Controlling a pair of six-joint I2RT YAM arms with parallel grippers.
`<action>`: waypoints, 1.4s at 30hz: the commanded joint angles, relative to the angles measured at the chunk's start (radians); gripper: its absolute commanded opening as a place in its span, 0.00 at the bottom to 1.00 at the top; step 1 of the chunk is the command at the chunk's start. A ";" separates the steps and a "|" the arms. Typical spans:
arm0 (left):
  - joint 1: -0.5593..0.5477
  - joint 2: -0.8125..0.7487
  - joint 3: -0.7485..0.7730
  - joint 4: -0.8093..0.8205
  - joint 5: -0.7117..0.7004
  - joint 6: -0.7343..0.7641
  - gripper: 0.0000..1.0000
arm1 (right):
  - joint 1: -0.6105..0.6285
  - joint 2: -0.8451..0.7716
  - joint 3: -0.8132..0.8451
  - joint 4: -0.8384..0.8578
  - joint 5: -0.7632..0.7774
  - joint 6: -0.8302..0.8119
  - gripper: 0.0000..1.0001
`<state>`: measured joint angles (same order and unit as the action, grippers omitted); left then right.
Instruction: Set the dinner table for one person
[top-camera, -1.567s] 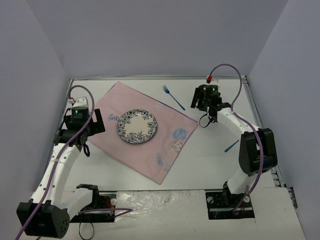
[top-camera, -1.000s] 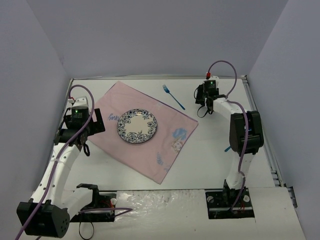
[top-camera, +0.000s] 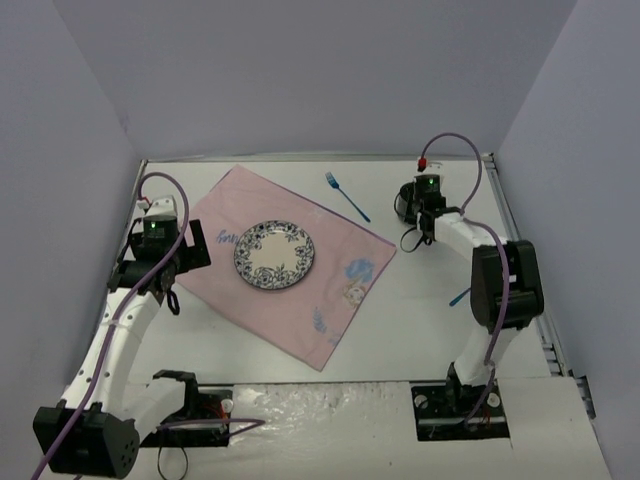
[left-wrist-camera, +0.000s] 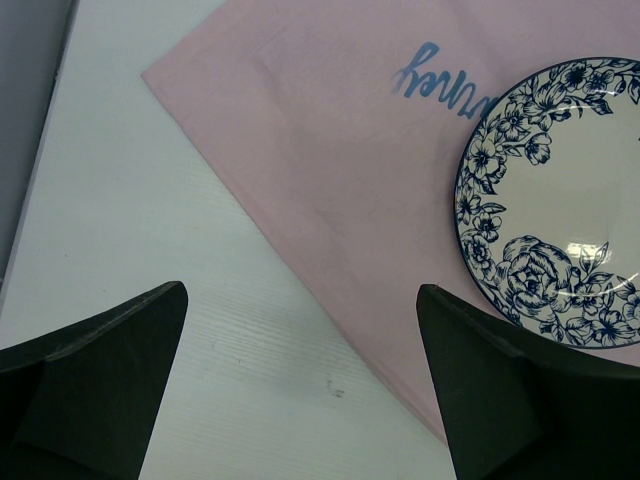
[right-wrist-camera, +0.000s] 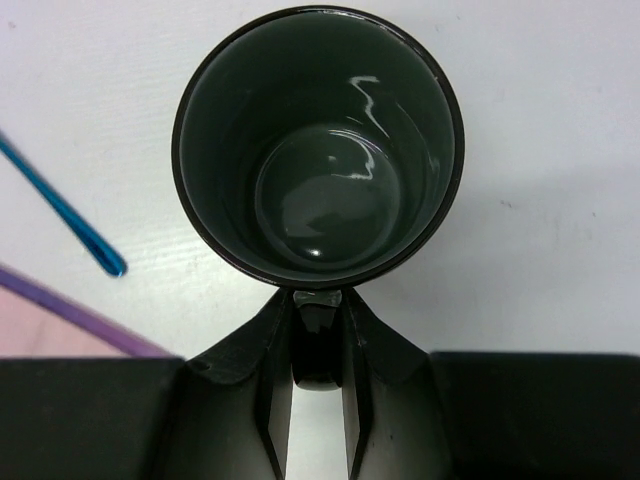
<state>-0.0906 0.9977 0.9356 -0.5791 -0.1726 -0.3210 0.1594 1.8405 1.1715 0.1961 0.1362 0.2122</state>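
Note:
The white dinner table (top-camera: 420, 310) carries a pink cloth (top-camera: 300, 295) with a blue-patterned plate (top-camera: 274, 254) on it. A blue fork (top-camera: 347, 196) lies at the cloth's far edge. My right gripper (right-wrist-camera: 318, 300) is shut on the handle of a black mug (right-wrist-camera: 318, 150), which is upright and empty; both show at the far right in the top view (top-camera: 408, 204). My left gripper (left-wrist-camera: 300, 290) is open and empty above the bare table beside the cloth's left edge (left-wrist-camera: 330, 250). The plate's rim (left-wrist-camera: 520, 260) is to its right.
A blue utensil end (top-camera: 460, 296) shows beside the right arm's elbow, mostly hidden. The fork's tip (right-wrist-camera: 60, 215) and the cloth's corner (right-wrist-camera: 60, 330) lie left of the mug. Grey walls enclose the table on three sides.

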 joint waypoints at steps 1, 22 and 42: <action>-0.001 -0.004 0.029 0.030 0.004 0.005 0.97 | 0.029 -0.233 -0.077 0.148 -0.011 -0.052 0.00; 0.000 -0.007 0.028 0.028 -0.005 0.005 0.97 | 0.286 -0.423 -0.328 0.276 -0.150 -0.040 0.00; 0.000 -0.007 0.028 0.027 -0.005 0.003 0.97 | 0.393 -0.382 -0.388 0.315 -0.016 0.015 0.00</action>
<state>-0.0906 0.9985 0.9356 -0.5793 -0.1696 -0.3211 0.5444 1.4830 0.7777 0.3521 0.0447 0.1998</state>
